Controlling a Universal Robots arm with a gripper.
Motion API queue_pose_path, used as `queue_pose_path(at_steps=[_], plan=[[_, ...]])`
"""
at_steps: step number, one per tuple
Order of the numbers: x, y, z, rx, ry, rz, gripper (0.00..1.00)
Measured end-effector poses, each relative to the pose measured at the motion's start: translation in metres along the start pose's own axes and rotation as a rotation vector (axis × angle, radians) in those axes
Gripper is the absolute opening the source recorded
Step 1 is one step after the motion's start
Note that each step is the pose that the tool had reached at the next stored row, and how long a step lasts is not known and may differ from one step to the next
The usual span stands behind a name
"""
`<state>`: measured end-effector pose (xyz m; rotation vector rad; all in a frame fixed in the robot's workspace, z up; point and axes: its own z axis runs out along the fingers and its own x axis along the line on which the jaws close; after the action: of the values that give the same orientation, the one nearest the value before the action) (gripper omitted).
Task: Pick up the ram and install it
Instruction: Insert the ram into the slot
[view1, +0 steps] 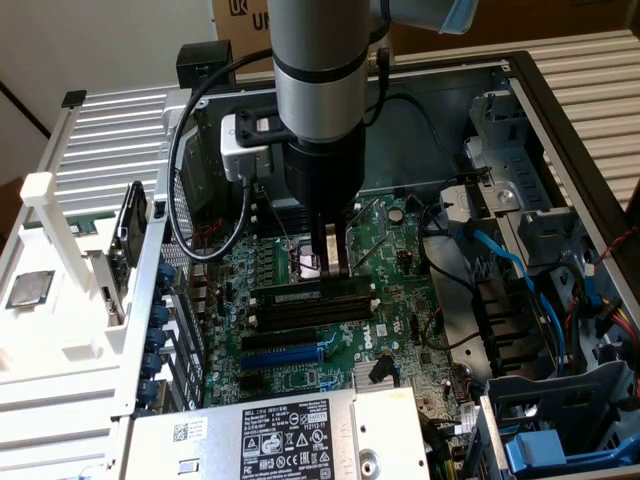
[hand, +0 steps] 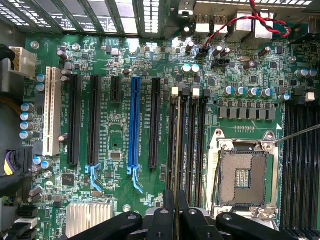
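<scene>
the claw (view1: 335, 268) is pinched narrow on the ram (hand: 177, 150), holding it on edge by its top rim right over the memory slots (view1: 310, 305), left of the empty cpu socket (hand: 243, 176) in the wrist view. the ram looks light, stiff and thin, probably fragile at chips and contacts; the bare top edge near mid-length seems the safest hold, pushing squarely.
</scene>
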<state>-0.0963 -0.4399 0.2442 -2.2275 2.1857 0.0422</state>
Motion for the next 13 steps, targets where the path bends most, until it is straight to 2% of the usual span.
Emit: queue_pose_path(at_steps=[2, 7, 13], plan=[[0.0002, 0.0, 0.0002, 0.0014, 0.0002, 0.0, 0.13], [0.0008, 0.0001, 0.0011, 0.0113, 0.0004, 0.0, 0.13], [0.001, 0.0023, 0.0021, 0.0143, 0.0002, 0.0, 0.13]])
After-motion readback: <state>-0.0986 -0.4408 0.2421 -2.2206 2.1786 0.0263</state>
